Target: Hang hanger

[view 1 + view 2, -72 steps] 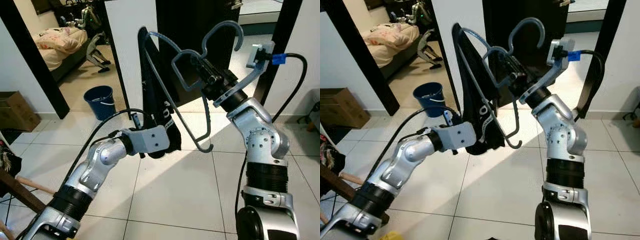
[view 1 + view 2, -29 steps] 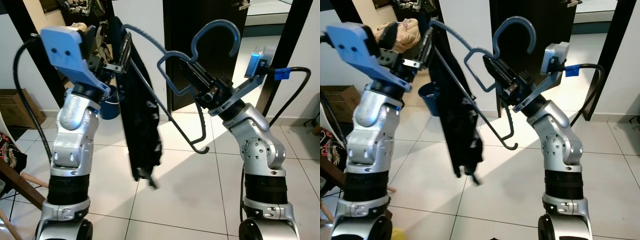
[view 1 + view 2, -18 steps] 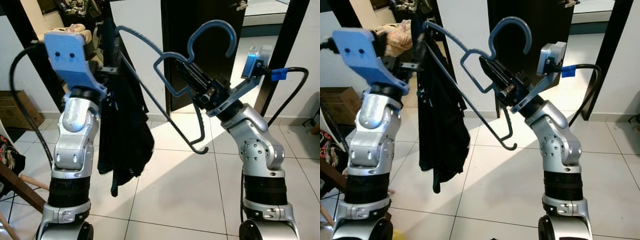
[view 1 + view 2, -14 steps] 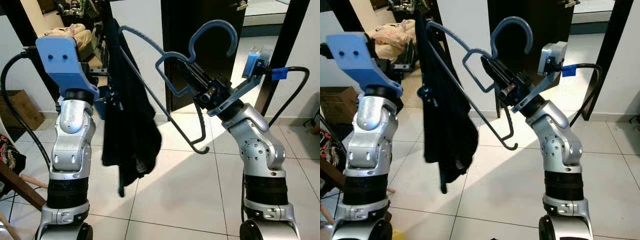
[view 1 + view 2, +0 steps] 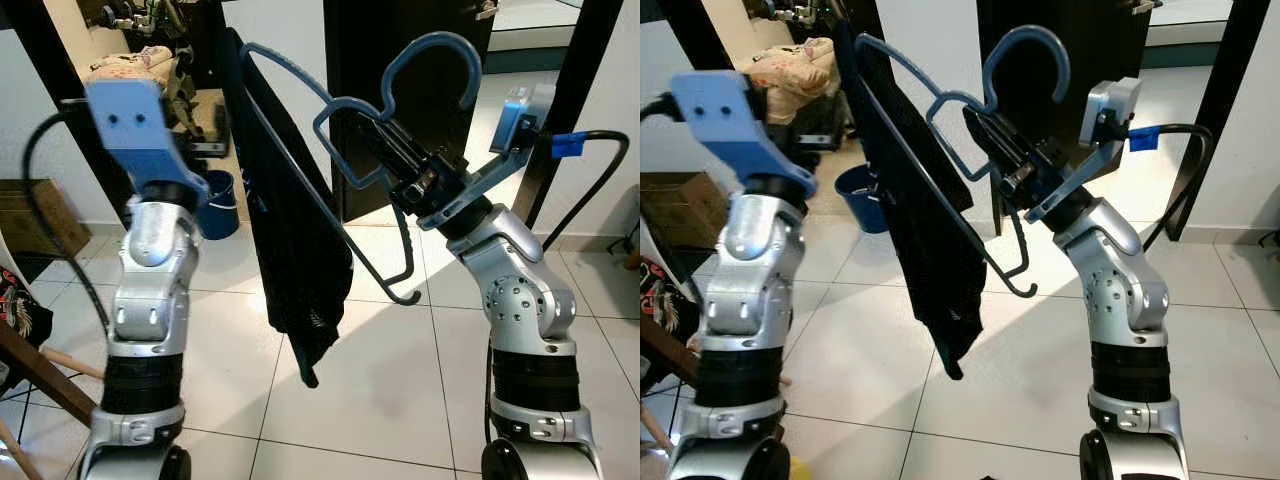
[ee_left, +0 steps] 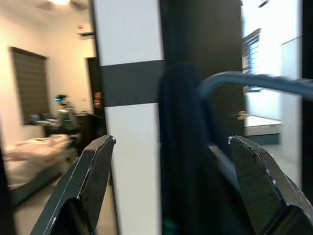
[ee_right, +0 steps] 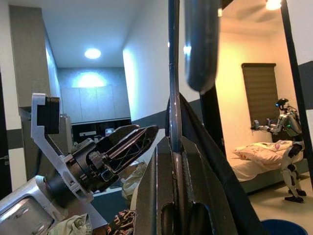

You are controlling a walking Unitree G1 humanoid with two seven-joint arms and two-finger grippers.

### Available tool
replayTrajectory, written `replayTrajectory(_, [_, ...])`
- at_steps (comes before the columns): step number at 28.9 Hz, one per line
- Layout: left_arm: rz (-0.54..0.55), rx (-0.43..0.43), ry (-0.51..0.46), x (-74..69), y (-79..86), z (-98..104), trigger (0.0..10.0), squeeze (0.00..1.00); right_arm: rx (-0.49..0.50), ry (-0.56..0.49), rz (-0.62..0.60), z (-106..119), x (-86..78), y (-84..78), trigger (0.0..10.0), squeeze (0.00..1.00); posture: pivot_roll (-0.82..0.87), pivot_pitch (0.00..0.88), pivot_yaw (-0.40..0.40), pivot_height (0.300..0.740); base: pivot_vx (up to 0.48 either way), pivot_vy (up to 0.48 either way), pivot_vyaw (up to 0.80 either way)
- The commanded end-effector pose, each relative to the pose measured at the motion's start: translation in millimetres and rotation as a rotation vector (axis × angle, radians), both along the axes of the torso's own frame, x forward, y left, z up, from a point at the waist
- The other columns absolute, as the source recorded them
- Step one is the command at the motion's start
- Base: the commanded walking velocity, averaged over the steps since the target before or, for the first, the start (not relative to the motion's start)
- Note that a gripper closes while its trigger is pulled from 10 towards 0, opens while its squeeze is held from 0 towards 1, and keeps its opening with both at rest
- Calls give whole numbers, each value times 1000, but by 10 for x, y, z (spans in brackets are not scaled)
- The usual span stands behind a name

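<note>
Right gripper [image 5: 385,150] stays clamped on the blue hanger [image 5: 425,60]. Left gripper [image 6: 168,181], fingers spread and empty, has released the black garment [image 5: 290,240], apparently now swinging free. Hanging still pending.

I can read no words, numbers or signs anywhere. The dark garment [image 5: 290,240] on my hanger [image 5: 330,130] carries a few small pale marks that may be print, but they are too small and blurred for me to make out.
</note>
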State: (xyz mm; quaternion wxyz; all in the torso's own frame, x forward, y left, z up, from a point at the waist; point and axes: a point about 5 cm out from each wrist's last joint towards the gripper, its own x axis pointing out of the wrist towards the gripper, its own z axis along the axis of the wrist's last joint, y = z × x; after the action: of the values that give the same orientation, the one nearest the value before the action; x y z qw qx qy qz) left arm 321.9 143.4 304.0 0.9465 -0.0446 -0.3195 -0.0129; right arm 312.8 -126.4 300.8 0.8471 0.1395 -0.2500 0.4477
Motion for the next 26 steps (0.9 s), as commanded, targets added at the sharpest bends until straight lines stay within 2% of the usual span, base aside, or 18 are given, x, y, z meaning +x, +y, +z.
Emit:
replayTrajectory(1, [-37,-7,9,0,-37,-8,10000,0,7,-42,27,71,-56,50,10000,0,-41,0,102,740,0,0,0])
replayTrajectory(10, [-59,-5,11,-4,-67,-18,10000,0,6,-43,31,71,-58,58,10000,0,-41,0,102,740,0,0,0])
replayTrajectory(11, [-38,17,19,2,-58,-31,10000,0,7,-47,43,77,-74,72,10000,0,-38,0,107,740,0,0,0])
replayTrajectory(17, [-3,23,44,49,-20,-54,10000,0,12,-50,67,71,-110,112,10000,0,-39,0,112,740,0,0,0])
replayTrajectory(26, [4,11,14,77,0,41,10000,0,3,-38,103,7,-178,188,10000,0,-45,0,120,740,0,0,0])
